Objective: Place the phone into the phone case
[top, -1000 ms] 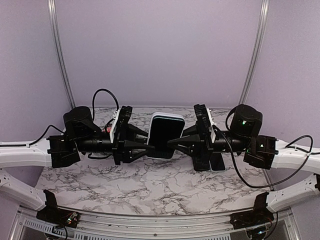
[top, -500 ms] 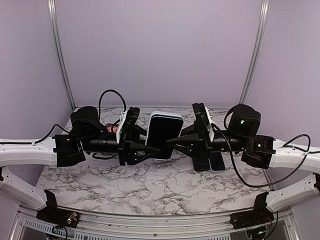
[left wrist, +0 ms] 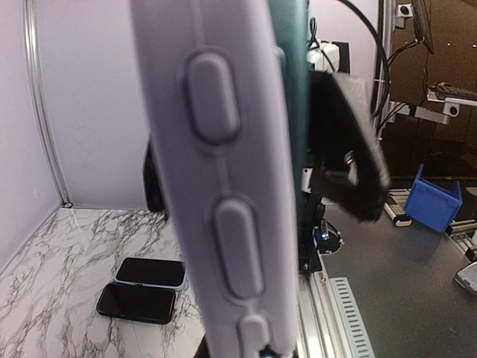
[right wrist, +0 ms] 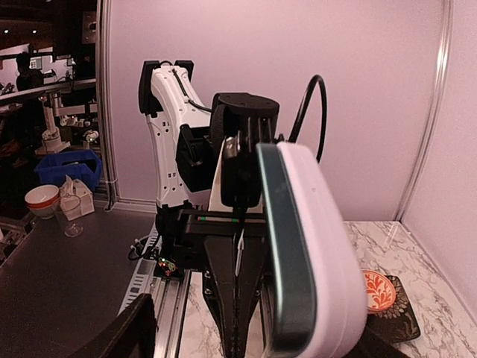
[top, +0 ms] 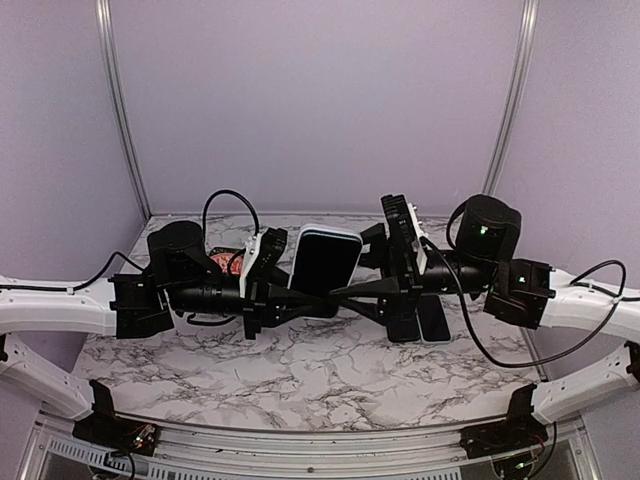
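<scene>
**Cased phone aloft**

Over the marble table the left hand pinches the lower edge of the phone in its white case. The right hand gapes at its 3 o'clock; two spare phones lie at 4 o'clock.

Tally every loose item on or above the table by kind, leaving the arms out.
Phone, held in the air: 1
Phone case around it: 1
Spare phones flat on the table: 2
Patterned coasters: 2
Total: 6
</scene>
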Available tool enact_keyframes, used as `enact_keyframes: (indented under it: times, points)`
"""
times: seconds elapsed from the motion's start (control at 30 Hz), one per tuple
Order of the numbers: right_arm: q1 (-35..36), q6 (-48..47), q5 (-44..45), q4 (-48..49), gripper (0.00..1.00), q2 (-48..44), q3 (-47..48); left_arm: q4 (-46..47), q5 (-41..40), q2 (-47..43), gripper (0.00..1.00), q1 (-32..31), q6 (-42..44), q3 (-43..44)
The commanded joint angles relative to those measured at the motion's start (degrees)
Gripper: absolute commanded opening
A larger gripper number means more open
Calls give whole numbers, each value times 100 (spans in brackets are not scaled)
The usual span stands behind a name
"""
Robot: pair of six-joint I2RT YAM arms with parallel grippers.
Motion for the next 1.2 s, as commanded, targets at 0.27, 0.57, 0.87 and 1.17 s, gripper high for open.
enact_keyframes:
  times: [0.27,0.57,0.87,1.17]
  points:
    - [32,-2163,713,-3269,82,96,1639,-835,-1379,-368,0,-95,1522,-239]
    - [41,-2495,425,-3538,78,760,2168,-971,-1431,-319,0,-167,1521,-171]
    - [42,-2625,-22,-3952,0,1334,2787,-1009,-1412,-310,0,-194,1507,-131]
    - [41,-2520,30,-3776,0,1212,2735,-1009,-1107,-206,39,-201,1139,59]
